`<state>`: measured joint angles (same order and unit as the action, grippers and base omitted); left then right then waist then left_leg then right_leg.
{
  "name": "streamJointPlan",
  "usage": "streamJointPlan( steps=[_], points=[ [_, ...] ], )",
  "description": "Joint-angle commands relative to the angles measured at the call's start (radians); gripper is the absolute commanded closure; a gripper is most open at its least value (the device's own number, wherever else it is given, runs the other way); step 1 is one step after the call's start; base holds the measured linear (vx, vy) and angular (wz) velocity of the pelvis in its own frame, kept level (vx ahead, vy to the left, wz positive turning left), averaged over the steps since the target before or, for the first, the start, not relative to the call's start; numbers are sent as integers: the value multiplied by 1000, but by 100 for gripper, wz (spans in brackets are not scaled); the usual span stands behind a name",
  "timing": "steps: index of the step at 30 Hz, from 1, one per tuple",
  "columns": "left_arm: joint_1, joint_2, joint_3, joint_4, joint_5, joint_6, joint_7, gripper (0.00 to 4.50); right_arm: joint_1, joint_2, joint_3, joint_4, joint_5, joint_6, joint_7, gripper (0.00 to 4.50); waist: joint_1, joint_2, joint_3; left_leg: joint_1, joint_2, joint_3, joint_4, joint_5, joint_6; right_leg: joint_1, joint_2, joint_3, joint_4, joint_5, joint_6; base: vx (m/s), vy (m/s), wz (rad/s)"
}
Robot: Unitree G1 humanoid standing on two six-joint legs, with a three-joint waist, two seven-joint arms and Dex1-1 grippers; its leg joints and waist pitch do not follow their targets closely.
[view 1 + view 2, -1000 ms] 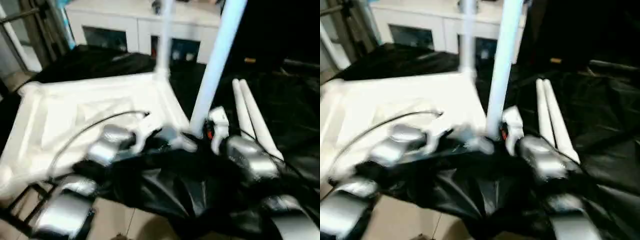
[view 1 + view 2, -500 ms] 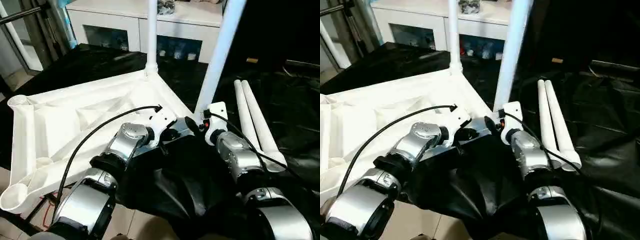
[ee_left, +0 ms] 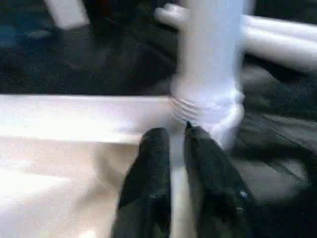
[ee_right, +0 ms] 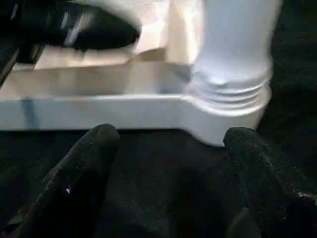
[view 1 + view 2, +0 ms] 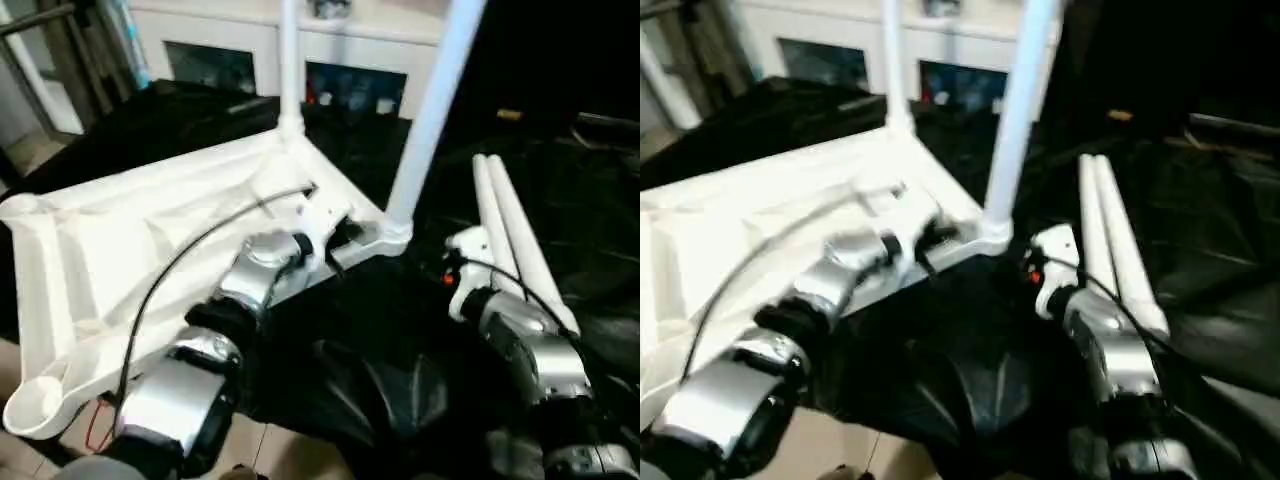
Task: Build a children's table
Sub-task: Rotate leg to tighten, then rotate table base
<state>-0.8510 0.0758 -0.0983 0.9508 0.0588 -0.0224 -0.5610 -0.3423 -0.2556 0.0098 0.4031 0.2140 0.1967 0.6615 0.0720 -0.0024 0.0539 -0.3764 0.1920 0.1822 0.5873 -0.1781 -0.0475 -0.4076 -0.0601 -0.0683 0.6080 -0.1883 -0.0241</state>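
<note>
Tabletop [image 5: 150, 240] lies upside down on the black-draped table [image 5: 560, 170], ribbed underside up, so the corner sockets face me and the legs can go in from above. Two legs already stand upright in it: the far leg [image 5: 289, 60] at the back corner and the near leg [image 5: 432, 110] in the corner closest to my hands. The two spare legs [image 5: 510, 235] lie side by side on the cloth just right of that corner, within reach of my right arm.

My left hand [image 3: 171, 148] sits against the tabletop's rim right at the near socket, fingers [image 3: 151, 168] drawn almost together with only a thin slot between them; I cannot tell whether they pinch the rim or merely rest on it. I judge it is there to steady the corner.

My right hand [image 4: 168, 144] is spread wide and holds nothing, its fingers close to the seated near leg's base but apart from it, low over the cloth.

A white cabinet [image 5: 240, 40] stands behind.
</note>
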Motion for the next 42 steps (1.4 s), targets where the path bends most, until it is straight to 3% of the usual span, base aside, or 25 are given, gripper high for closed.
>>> streamJointPlan(
  steps=[1,3,4,6,8,10,12,16,19,24,29,36,42],
  points=[
    [-13,16,17,-25,-7,9,23,382,-3,10,10,-3,-21,17,-18,63,3,-10,-66,11,35,-12,-55,-155,93,63,-84,45,-82,-153,-215,0,0,0],
    [-8,61,31,-60,14,20,65,382,-34,40,0,46,-40,49,-85,63,-3,-6,-66,11,40,-18,-62,-158,60,60,-83,47,-79,-187,-206,0,0,0],
    [4,124,42,-105,45,47,110,382,-62,70,0,81,-50,70,-137,63,-9,-4,-65,12,41,-19,-64,-171,45,58,-83,47,-78,-195,-206,0,0,0],
    [4,124,42,-105,45,47,110,382,-62,70,0,81,-50,70,-137,63,-13,0,-65,15,40,-17,-62,-177,34,58,-82,49,-79,-192,-201,0,0,0],
    [26,192,47,-153,74,79,131,382,-77,91,19,87,-61,87,-164,63,-11,0,-67,14,42,-19,-63,-153,31,58,-82,50,-69,-148,-207,0,0,0],
    [85,320,61,-252,135,187,148,382,-124,134,51,142,-92,101,-216,63,-18,2,-69,12,44,-20,-65,-133,23,59,-82,49,-59,-103,-215,0,0,0],
    [98,342,61,-273,149,203,150,382,-133,140,56,156,-100,101,-225,63,-30,10,-67,17,40,-16,-62,-136,15,54,-80,51,-61,-87,-224,0,0,0],
    [171,434,117,-401,176,348,213,382,-187,172,51,259,-133,92,-290,63,-25,17,-67,20,45,-16,-65,-136,-7,52,-80,53,-52,-55,-244,0,0,0],
    [224,489,139,-482,205,414,235,418,-196,183,53,271,-130,93,-292,101,-20,17,-63,20,45,-18,-69,-182,-21,53,-81,54,-57,-103,-230,0,0,0],
    [292,560,111,-521,254,500,192,447,-212,196,49,302,-126,81,-296,139,-19,18,-58,25,40,-18,-72,-231,-36,46,-79,57,-69,-192,-198,0,0,0],
    [361,578,61,-544,206,585,57,450,-248,210,42,368,-138,47,-316,187,-19,23,-61,26,40,-20,-74,-243,-50,44,-82,58,-67,-181,-210,0,0,0],
    [400,599,-19,-544,176,551,-136,450,-264,217,38,399,-142,27,-321,231,-20,24,-62,24,39,-20,-74,-240,-45,49,-81,58,-64,-142,-219,0,0,0],
    [433,632,-68,-658,73,555,-352,450,-271,218,36,425,-146,4,-320,285,-21,28,-61,26,40,-18,-74,-240,-49,48,-81,59,-61,-128,-239,0,0,0]
  ],
)
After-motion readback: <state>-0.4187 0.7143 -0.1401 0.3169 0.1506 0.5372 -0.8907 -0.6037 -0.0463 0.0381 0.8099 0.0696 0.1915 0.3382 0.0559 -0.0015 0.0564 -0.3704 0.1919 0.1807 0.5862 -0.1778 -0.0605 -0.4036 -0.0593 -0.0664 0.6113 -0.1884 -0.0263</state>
